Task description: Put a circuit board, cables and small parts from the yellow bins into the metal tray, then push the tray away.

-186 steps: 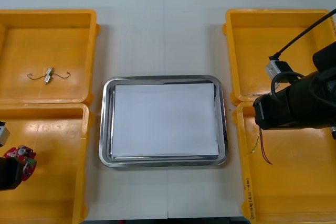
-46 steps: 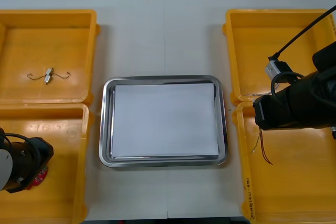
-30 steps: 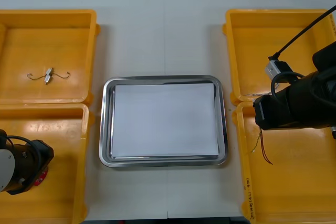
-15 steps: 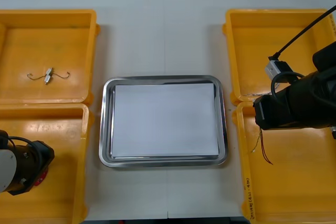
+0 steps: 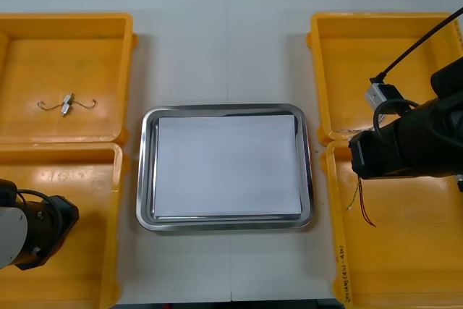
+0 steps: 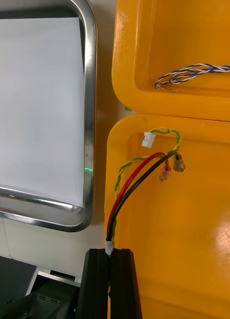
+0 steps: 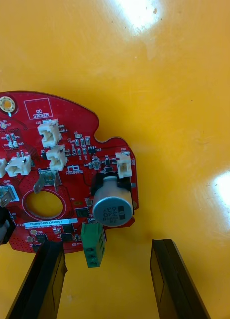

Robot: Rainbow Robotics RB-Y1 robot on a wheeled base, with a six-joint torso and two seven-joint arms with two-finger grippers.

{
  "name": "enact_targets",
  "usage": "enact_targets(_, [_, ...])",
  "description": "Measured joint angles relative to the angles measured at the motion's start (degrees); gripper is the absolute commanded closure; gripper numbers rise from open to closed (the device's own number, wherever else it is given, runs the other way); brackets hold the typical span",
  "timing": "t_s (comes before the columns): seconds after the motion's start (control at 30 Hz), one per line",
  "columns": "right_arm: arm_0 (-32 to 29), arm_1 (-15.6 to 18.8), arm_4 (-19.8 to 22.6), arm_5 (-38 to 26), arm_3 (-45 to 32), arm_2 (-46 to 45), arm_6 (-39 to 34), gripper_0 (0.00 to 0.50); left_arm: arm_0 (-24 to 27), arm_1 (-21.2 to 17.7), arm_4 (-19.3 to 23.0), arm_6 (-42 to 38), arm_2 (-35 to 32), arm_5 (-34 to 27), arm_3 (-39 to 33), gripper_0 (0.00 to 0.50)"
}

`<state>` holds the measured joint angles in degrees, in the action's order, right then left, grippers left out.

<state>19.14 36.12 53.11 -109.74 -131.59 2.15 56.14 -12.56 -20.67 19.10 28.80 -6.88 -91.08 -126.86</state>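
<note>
Jaws spread, left gripper (image 7: 108, 247), circuit board (image 7: 60, 169) ahead

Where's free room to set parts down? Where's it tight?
The metal tray is bare inside, rim to rim. Table between left far bin and right far bin is free. Crowded: left near bin, open left end effector at the circuit board; right near bin, right end effector shut on the red and yellow cable.

The right gripper (image 6: 110, 252) has its black fingers (image 6: 123, 285) nearly together, pinching the end of the red and yellow cable (image 6: 123, 194), whose strands run from the fingertips over the yellow bin (image 6: 189, 259) to a white plug (image 6: 148, 140), with the metal tray (image 6: 89, 99) alongside and a blue and white cable (image 6: 194, 71) in the farther bin (image 6: 194, 30).
</note>
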Motion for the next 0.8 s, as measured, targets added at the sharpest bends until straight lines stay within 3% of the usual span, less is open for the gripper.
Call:
enact_targets(0.6, [0.0,0.0,0.0,0.0,0.0,0.0,0.0,0.5,0.0,0.0,-0.01,0.0,0.03,0.0,0.21,0.032])
enact_targets(0.8, [0.0,0.0,0.0,0.0,0.0,0.0,0.01,0.5,0.0,0.0,-0.03,0.0,0.03,0.0,0.24,0.074])
